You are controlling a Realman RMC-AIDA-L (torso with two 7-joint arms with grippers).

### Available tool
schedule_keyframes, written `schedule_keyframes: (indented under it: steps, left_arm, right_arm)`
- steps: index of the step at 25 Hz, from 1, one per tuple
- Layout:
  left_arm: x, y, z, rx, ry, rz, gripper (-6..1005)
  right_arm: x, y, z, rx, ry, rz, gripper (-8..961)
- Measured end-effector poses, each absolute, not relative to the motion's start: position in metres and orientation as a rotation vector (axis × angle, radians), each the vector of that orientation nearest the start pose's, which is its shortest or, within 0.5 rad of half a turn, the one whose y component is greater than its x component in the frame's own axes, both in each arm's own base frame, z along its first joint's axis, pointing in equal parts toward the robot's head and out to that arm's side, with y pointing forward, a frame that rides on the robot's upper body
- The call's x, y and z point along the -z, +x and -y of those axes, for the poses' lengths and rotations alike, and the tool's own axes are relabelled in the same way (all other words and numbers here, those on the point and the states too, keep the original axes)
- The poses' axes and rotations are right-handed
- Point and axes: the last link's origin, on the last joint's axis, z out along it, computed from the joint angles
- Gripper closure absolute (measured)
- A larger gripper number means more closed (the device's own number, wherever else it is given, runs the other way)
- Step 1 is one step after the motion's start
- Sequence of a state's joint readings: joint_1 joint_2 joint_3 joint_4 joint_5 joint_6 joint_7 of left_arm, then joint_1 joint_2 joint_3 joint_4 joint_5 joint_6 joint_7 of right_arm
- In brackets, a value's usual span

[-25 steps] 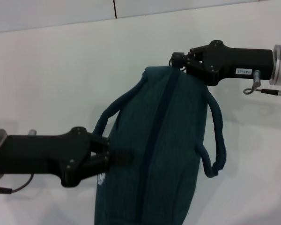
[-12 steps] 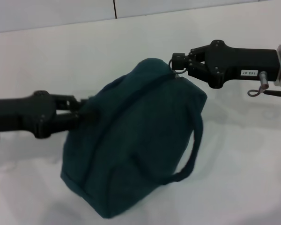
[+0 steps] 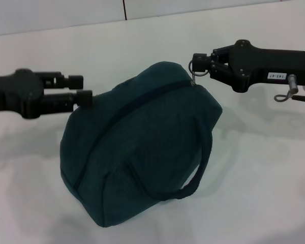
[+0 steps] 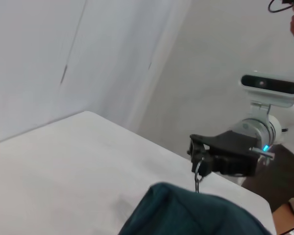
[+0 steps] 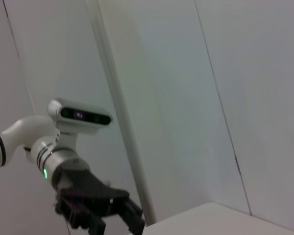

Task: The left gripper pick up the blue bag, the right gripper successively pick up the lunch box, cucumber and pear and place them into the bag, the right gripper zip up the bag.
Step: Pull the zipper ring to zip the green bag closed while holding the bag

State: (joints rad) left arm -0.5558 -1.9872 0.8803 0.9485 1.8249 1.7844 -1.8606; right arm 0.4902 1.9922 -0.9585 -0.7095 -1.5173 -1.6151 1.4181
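The blue bag (image 3: pixel 142 147) rests on the white table, leaning toward the left, with its dark zipper line closed along the top. My left gripper (image 3: pixel 77 89) is open beside the bag's upper left end and holds nothing. My right gripper (image 3: pixel 197 65) is at the bag's upper right corner, shut on the metal zipper pull (image 3: pixel 192 68). The left wrist view shows that same right gripper (image 4: pixel 198 155) with the ring hanging above the bag (image 4: pixel 196 210). In the right wrist view the left gripper (image 5: pixel 108 220) appears farther off. The lunch box, cucumber and pear are out of view.
A loop handle (image 3: pixel 201 168) hangs down the bag's near right side. White table (image 3: pixel 264 178) surrounds the bag, with a pale wall (image 3: pixel 56 15) behind. The table's far corner (image 4: pixel 88 113) shows in the left wrist view.
The left gripper let go of the bag, opened and drew back to the left. The bag dropped lower and settled leaning left. The right gripper stayed at the zipper pull.
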Motion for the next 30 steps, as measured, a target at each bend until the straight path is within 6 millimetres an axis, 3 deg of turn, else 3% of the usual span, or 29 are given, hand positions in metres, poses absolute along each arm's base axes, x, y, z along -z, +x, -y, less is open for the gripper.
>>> schedule_keyframes:
  steps: [3,8,13,19,30]
  left_arm:
    - [-0.062,-0.185,-0.343,0.748,-2.942,0.758,441]
    - [-0.052,-0.163,-0.349,0.665,-2.988,0.907,443]
    - [-0.035,-0.135,-0.356,0.389,-3.009,1.071,455]
    - [-0.025,-0.110,-0.358,0.237,-3.023,1.099,470]
    - [-0.022,-0.104,-0.359,0.171,-3.064,0.997,497]
  right_arm:
    - [-0.040,0.221,-0.340,-1.055,-2.665,-0.449,935]
    - [-0.040,0.221,-0.340,-1.053,-2.663,-0.448,935]
    - [-0.042,0.224,-0.340,-1.051,-2.647,-0.441,935]
    - [-0.043,0.225,-0.339,-1.050,-2.646,-0.427,935]
    - [-0.041,0.229,-0.335,-1.048,-2.641,-0.420,934]
